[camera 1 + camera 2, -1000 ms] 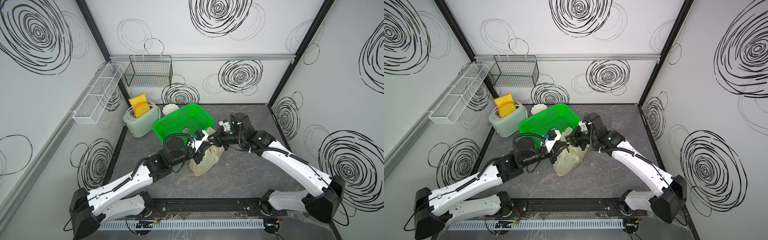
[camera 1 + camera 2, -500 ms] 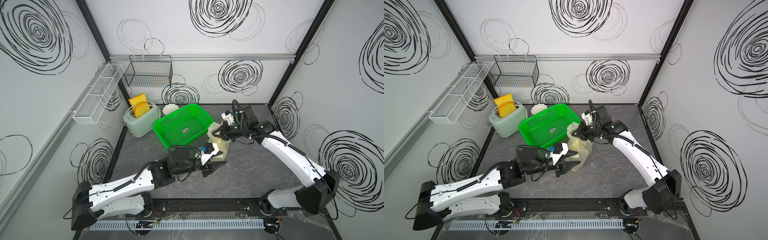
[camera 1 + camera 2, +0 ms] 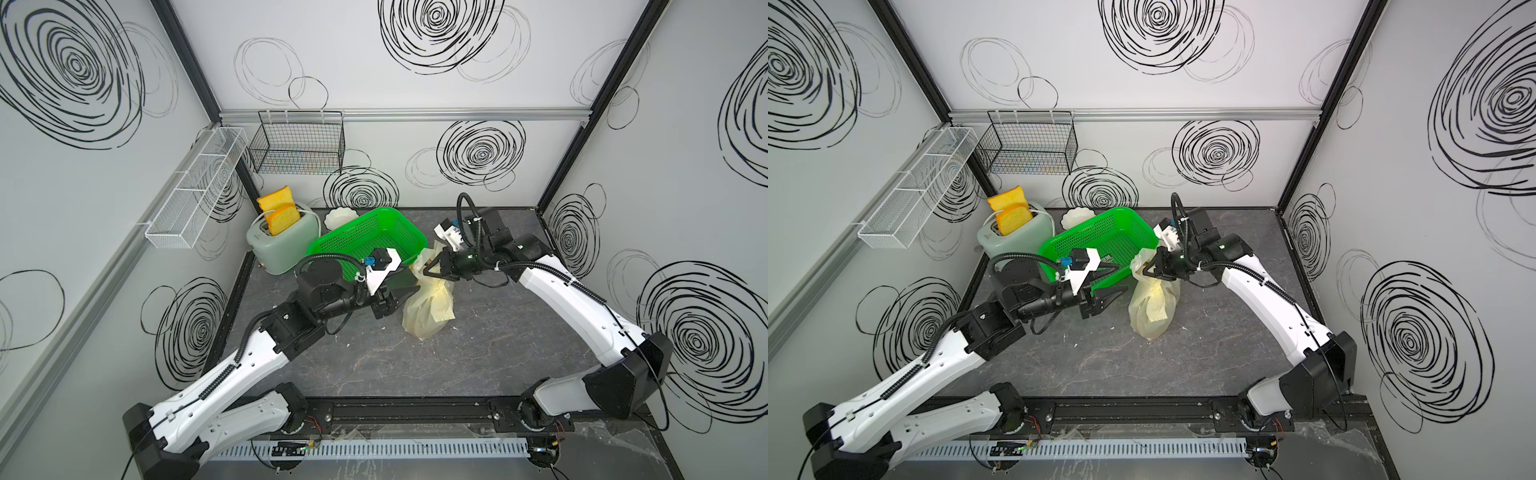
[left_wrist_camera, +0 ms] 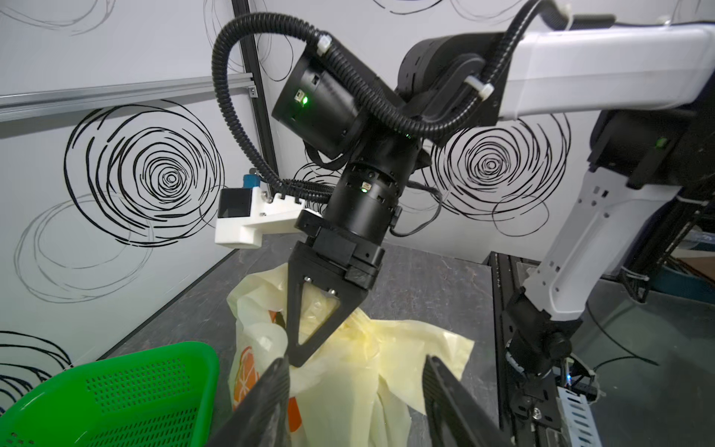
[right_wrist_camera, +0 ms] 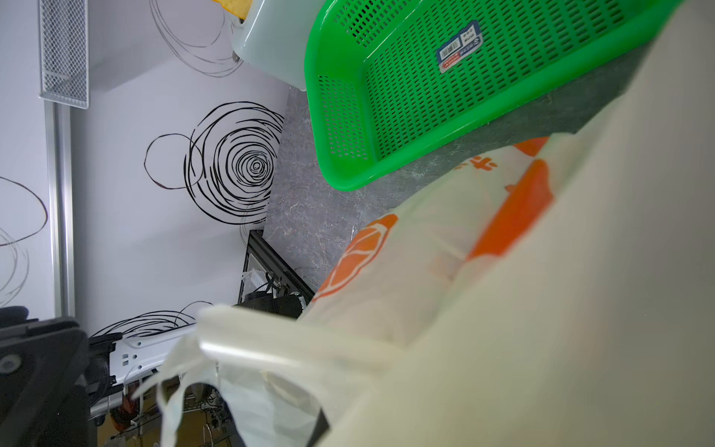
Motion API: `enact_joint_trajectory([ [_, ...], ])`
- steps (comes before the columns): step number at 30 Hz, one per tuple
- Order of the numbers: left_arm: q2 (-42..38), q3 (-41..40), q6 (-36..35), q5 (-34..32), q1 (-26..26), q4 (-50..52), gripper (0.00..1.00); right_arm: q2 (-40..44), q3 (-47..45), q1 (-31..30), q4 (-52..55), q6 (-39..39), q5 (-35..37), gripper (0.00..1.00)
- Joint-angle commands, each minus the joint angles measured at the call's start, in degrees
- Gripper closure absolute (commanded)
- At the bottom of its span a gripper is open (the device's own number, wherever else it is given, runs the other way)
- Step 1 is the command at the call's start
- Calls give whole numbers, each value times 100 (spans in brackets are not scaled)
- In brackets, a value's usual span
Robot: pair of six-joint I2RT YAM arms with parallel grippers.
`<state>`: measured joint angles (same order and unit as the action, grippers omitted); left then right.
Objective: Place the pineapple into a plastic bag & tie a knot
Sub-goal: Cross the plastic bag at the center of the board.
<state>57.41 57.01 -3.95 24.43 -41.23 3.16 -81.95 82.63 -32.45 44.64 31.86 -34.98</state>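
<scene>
Green basket [image 5: 340, 116], barcode sticker [image 5: 458, 46], orange-printed plastic bag [image 5: 418, 278]

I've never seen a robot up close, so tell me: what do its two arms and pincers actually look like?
Both the left arm and right arm have white shells, black joints and ribbed black cable hoses. The left gripper and right gripper have black triangular fingers, each with a white camera bracket.

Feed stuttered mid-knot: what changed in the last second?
The left gripper opened and let go of the plastic bag; it now stands open beside it. The right gripper stays shut on the bag's top. The green basket and toaster have not moved.
</scene>
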Motion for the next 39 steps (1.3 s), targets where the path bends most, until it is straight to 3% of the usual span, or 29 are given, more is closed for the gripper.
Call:
enact_joint_trajectory([
  [1,468,503,37,401,133,580,33,79,346,-141,-107,-338,-130,100],
  [4,885,905,687,311,126,911,27,15,397,-281,-100,-338,13,100],
  [7,1153,1097,1331,-329,133,1180,26,-7,379,-375,-163,-338,57,100],
  [12,1329,1130,1550,-929,142,1597,31,38,279,-453,-194,-380,156,100],
  [17,1399,982,1466,-1172,151,1863,51,116,246,-515,-176,-452,271,100],
  [23,1453,645,1575,-1422,186,1732,83,230,24,-708,-204,-602,567,100],
  [26,1414,510,1641,-1279,186,1635,99,315,-192,-710,-367,-525,672,93],
  [32,1304,261,1743,-966,167,1517,100,365,-452,-719,-982,-183,710,83],
  [39,1091,-28,2016,-685,202,1086,100,349,-827,-798,-1857,195,-36,87],
])
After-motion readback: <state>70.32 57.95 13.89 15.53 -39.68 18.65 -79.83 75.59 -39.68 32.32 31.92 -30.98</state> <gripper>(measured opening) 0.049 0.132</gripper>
